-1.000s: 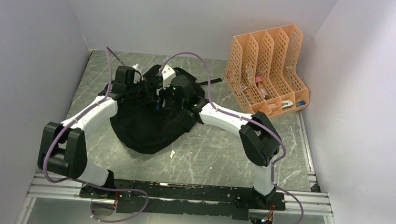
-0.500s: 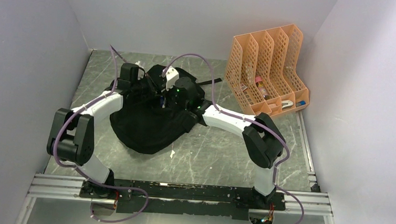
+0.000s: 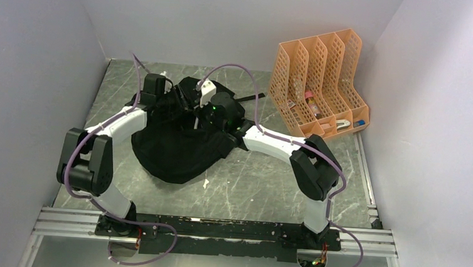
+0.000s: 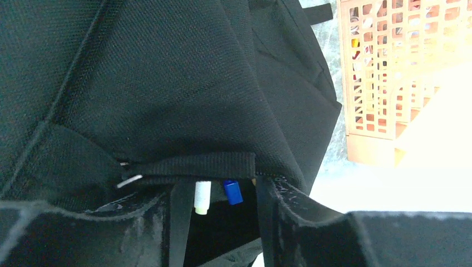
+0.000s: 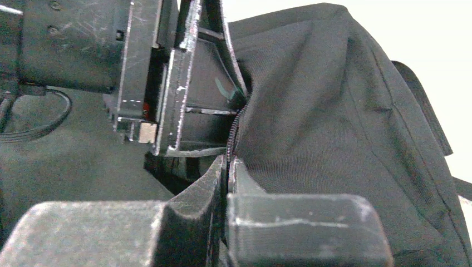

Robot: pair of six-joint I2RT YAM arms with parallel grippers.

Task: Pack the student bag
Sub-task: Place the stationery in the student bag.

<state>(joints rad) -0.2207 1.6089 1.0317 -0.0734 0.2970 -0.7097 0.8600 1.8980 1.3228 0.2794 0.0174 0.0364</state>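
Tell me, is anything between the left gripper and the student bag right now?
Nothing visible does. The left gripper sits right at the student bag, jaws apart, the bag's own webbing strap and a white and a blue item in the bag's mouth ahead of it. The right gripper is shut on the bag's zipper edge.

student bag centre; file organiser right-rear, seemingly apart

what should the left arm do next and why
Probably close the left gripper at the bag: its jaws stand open, and a white item and a blue item sit in the bag's mouth between them, seemingly free. The right gripper is shut on the zipper edge.
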